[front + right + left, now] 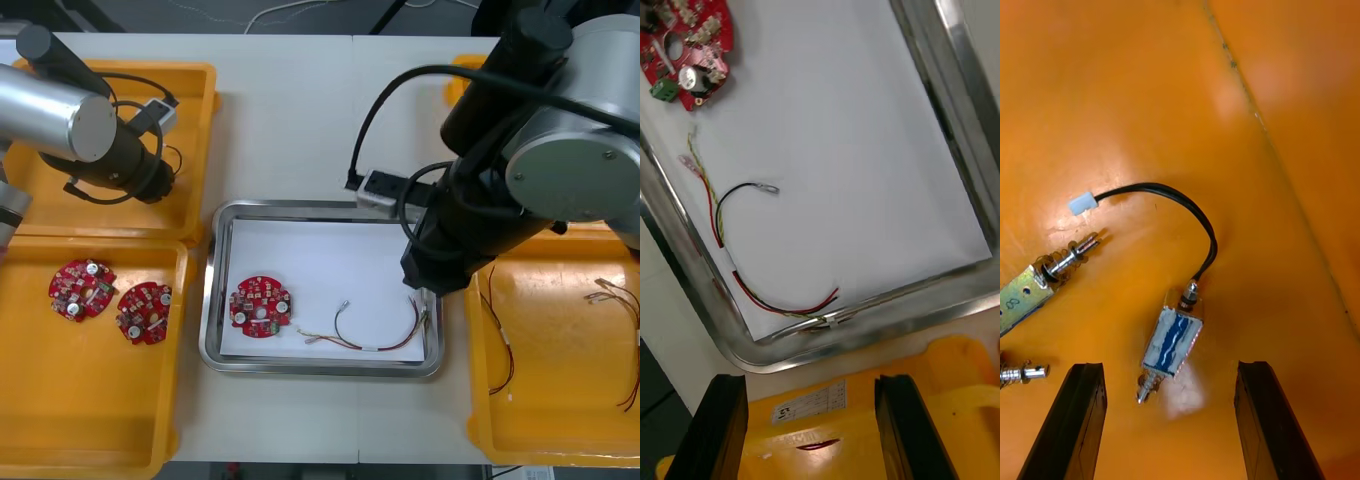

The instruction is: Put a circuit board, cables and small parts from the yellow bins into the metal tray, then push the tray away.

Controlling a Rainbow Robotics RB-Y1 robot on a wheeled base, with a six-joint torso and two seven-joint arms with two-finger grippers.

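Front view, looking down on the table: your left arm (60, 115) reaches over the far left yellow bin (195, 100), and your right arm (560, 150) hangs over the right rim of the metal tray (215, 290).

Left wrist view: your left gripper (1171, 367) is spread wide and holds nothing. A small metal part (1172, 345) with a blue and white body lies on the bin floor in the gap between the two fingers, touching neither. Its black cable (1176, 199) curves away ahead of the fingertips to a white plug. Two more small metal parts (1045, 274) lie near one finger, outside the gap.

Right wrist view: your right gripper (811, 379) is also spread wide and empty, above the rim of the near right yellow bin (865, 409). Just ahead of its fingertips is a corner of the tray, white inside. A red and yellow cable (760, 300) lies there close to the rim. A circuit board (689, 56) lies farther ahead, well past the cable.
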